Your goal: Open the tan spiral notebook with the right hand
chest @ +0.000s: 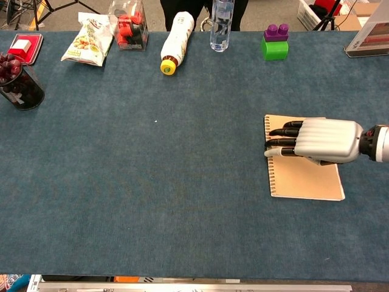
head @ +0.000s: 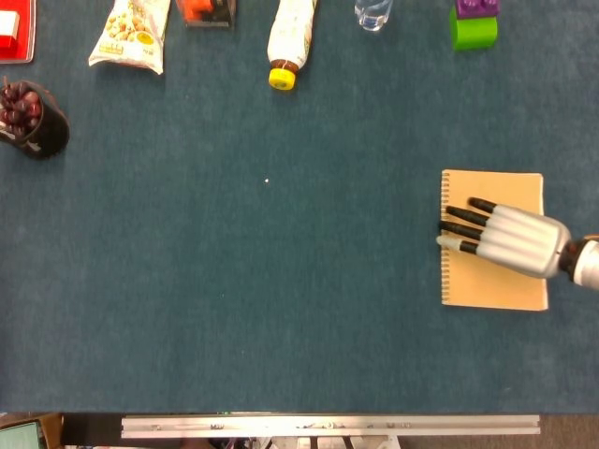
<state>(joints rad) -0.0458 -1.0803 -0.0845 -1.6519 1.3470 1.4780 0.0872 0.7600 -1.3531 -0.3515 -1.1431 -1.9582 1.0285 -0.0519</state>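
Blue felt-covered table fills both views. Tan spiral notebook lies closed and flat on the right side of the table, spiral binding along its left edge, well apart from everything else. Right hand lies palm-down on the notebook's upper half, reaching in from the right, dark fingers stretched out straight and slightly spread, tips at or just over the spiral edge; it presses flat on the cover and grasps nothing, though from above I cannot tell if any fingertip hooks under the cover edge. Chest view shows the same: right hand flat on the notebook, cover down. Left hand not visible in either view. Along the far edge: a white bottle with a yellow cap lying on its side, cap pointing toward the robot; a snack bag to its left; a clear box with red contents between them; a clear water bottle standing; a green block with purple studs. Far left: a dark cup of red grapes and a red tray.
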